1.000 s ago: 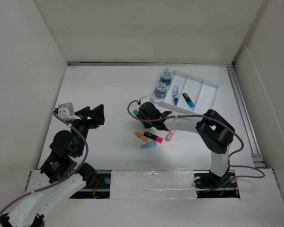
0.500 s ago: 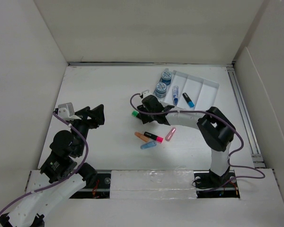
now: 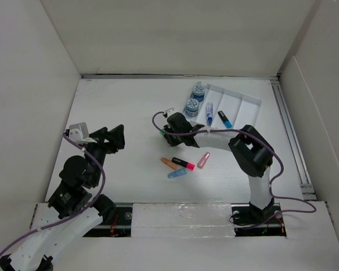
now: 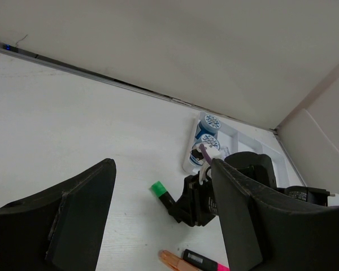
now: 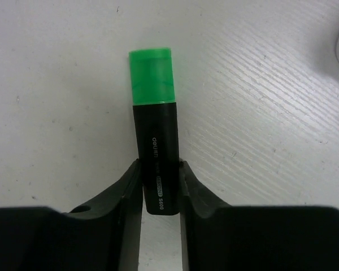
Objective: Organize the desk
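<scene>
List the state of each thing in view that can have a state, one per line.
right hand: shut on green highlighter
left hand: open, empty
green highlighter: capped, gripped by its black body
jars: lids on, upright in tray
tray: partly filled
pink highlighter: capped, lying on desk

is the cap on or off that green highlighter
On. The green highlighter wears its green cap flush on the black barrel, clamped in the right gripper.
</scene>
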